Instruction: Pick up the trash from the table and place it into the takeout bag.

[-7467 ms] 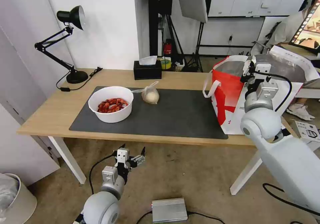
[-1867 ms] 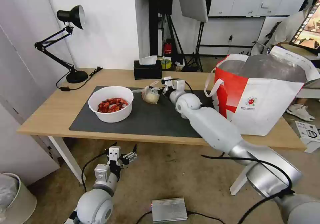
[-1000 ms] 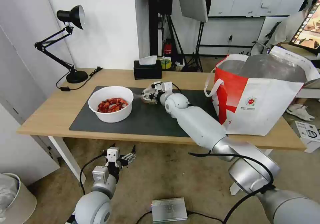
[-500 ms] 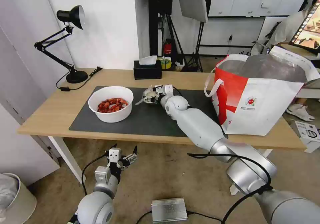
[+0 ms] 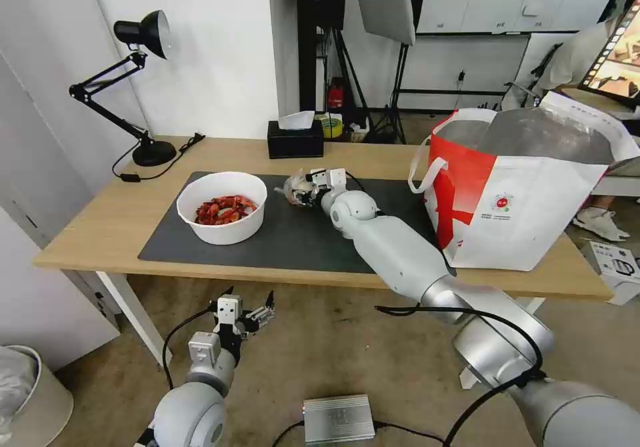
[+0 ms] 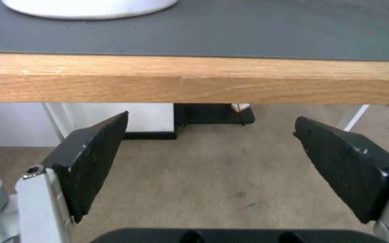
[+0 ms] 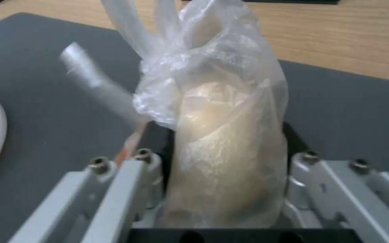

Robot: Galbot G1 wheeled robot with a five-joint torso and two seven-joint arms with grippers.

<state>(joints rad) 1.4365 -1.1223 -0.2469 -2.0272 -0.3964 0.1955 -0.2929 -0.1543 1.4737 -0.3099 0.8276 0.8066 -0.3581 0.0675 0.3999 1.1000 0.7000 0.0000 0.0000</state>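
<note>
The knotted clear bag [image 7: 224, 135] with its pale lump is pinched between the fingers of the right gripper [image 5: 301, 191], seen against the dark grey mat [image 5: 320, 234] and just right of the white round bowl [image 5: 222, 207] of red shells. In the right wrist view the lump is seen squeezed narrow between the two jaws, with the loose plastic ends of the knot pointing away from the gripper and the mat behind it; whether the bag is resting on the mat or lifted clear of it cannot be told. The right arm is stretched across the table [image 5: 100, 227] from the robot's right side. The takeout bag [image 5: 527, 194] is stood open at the right end of the table, well apart from the gripper. The left gripper [image 5: 248, 311] is held low in front of the table edge, about level with the tabletop, with its black fingers [image 6: 91, 162] spread wide and nothing between them.
</note>
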